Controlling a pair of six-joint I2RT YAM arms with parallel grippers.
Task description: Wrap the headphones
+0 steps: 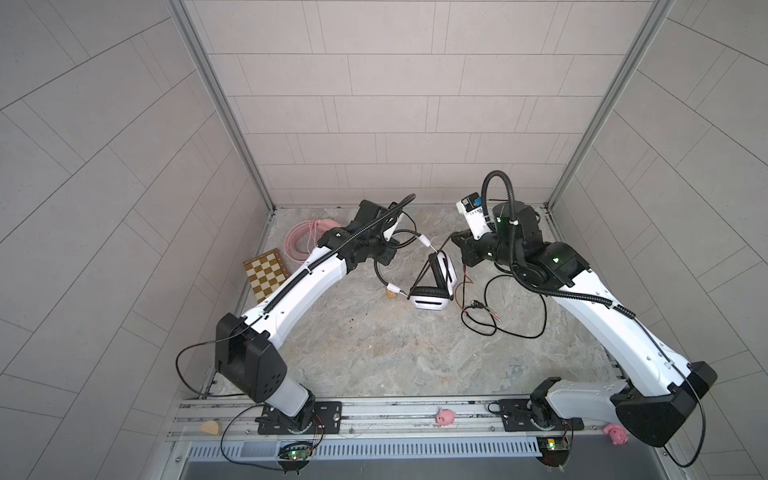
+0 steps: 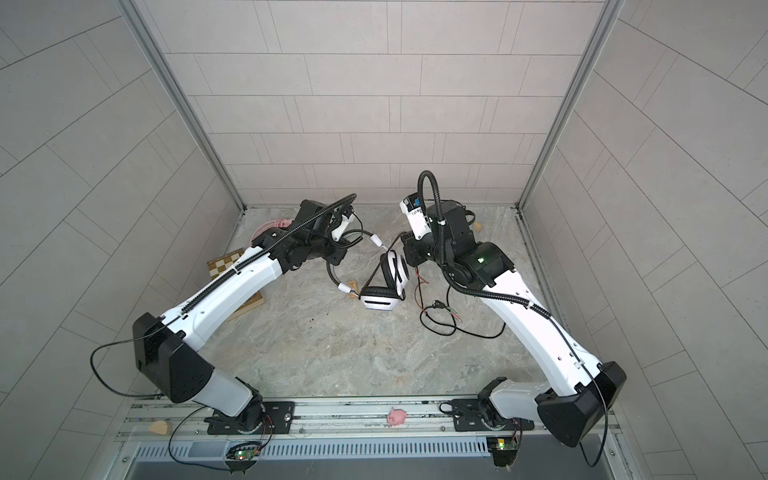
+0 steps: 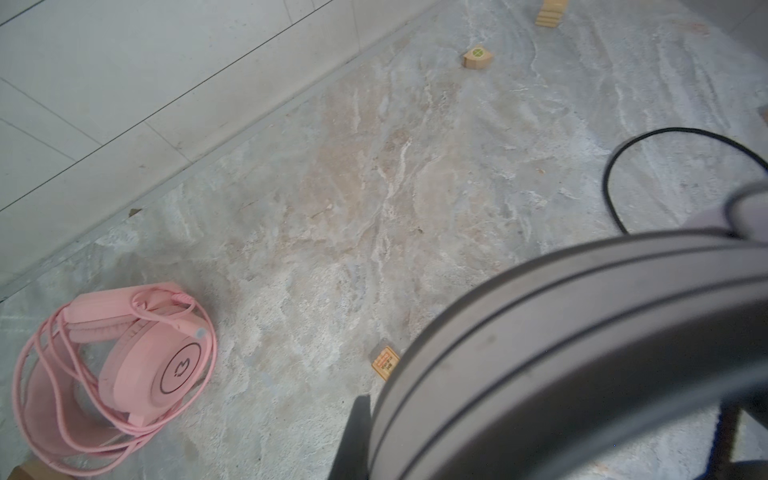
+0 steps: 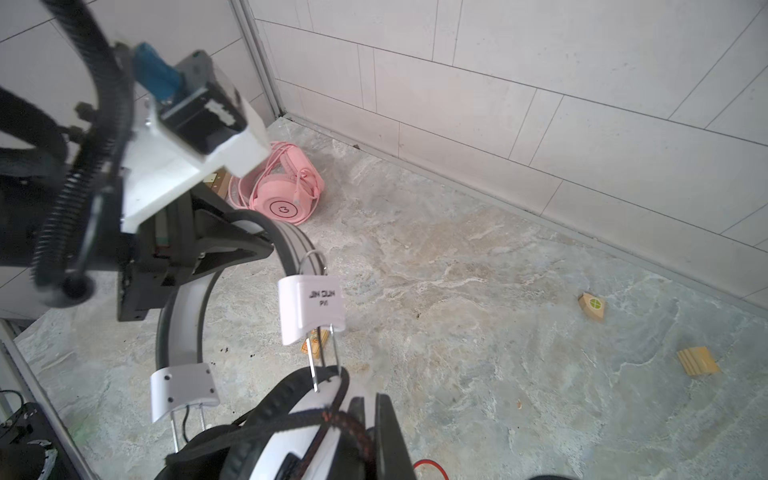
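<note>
The white-and-black headphones (image 1: 432,301) hang just above the table's middle, ear cups (image 2: 395,270) low. My left gripper (image 1: 384,259) is shut on their grey headband (image 3: 561,353); one dark finger (image 3: 357,436) shows beside the band and the other is hidden behind it. At the upper ear cup my right gripper (image 4: 371,419) is shut on the black braided cable (image 4: 291,424), which crosses the cup. The rest of that cable (image 1: 519,328) lies in loose loops on the table to the right. The pink headphones (image 1: 305,239) lie at the back left, their pink cable wound around them (image 3: 137,365).
A chessboard (image 1: 266,274) lies under the left arm. Small wooden pieces (image 3: 478,57) (image 3: 550,14) sit near the back wall, and a small tile (image 1: 390,294) lies beside the headset. Pink pig toys (image 1: 444,417) (image 1: 617,434) and a wooden piece (image 1: 210,428) rest on the front rail.
</note>
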